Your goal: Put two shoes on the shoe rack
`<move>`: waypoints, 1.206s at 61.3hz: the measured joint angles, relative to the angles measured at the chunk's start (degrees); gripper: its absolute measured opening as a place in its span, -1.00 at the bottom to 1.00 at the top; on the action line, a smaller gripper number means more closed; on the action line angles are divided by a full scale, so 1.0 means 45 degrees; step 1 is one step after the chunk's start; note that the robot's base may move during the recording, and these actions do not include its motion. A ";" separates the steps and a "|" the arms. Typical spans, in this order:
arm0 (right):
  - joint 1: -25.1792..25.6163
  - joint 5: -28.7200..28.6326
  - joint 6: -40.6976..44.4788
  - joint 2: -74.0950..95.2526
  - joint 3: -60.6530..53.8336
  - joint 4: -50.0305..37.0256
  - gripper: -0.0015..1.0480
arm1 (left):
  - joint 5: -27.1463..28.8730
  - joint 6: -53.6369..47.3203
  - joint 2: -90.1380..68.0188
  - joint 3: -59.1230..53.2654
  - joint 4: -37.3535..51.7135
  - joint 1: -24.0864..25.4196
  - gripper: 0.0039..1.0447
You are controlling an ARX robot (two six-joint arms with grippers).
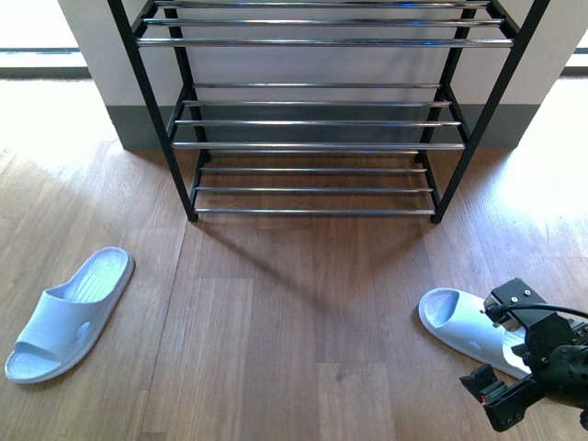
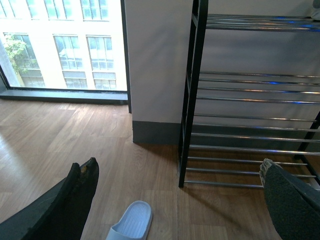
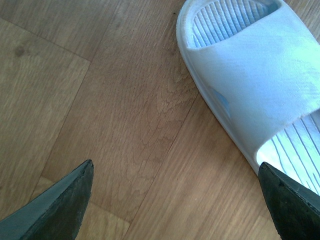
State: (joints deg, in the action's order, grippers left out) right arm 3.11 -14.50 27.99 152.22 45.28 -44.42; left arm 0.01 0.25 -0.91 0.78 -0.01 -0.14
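Rack is top-center in the front view, backed against a pale wall. Black frame, 3 tiers of silver rods showing, and the top tier runs off the frame edge. The slanted legs meet the wood floor at both ends of the lowest tier.

Two pale slide-type shoes, both on the floor and well apart from each other and from the rack. Left shoe lies lower left, at an angle, w/ its open toe end toward the bottom left corner. Right shoe is lower right, partly hidden by the arm. A wide strip of plain floor runs btwn them and up to the rack's front edge.

Right gripper is in the lower right corner, low over the right shoe's near end w/ fingers spread wide. The right wrist cam shows mostly floor btwn them, and one finger sits at the shoe's rim. Can't tell if it's touching.

Left gripper only shows on its own wrist cam, also spread wide and holding nothing. That cam catches the left shoe's tip, the rack's end leg, the wall corner and a bright window.
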 joint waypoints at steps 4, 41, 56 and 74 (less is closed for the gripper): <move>-0.0024 0.0039 -0.0185 0.0515 0.0593 0.0049 0.82 | 0.0000 0.0000 0.0000 0.0000 0.0000 0.0000 0.83; -0.0685 0.0520 -0.2618 0.2074 0.3303 0.0238 -0.13 | 0.0000 0.0000 0.0000 0.0000 0.0000 0.0000 0.83; -0.0588 0.0330 -0.2603 0.2069 0.3123 0.0102 0.12 | 0.0000 0.0000 0.0000 0.0000 0.0000 0.0000 0.83; 0.0010 -0.0248 -0.2307 0.1559 0.2322 -0.0194 0.82 | 0.0000 0.0000 0.0000 0.0000 0.0000 0.0000 0.83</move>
State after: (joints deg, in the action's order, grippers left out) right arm 3.16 -15.62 17.61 159.24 55.72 -45.30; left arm 0.01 0.25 -0.91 0.78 -0.01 -0.14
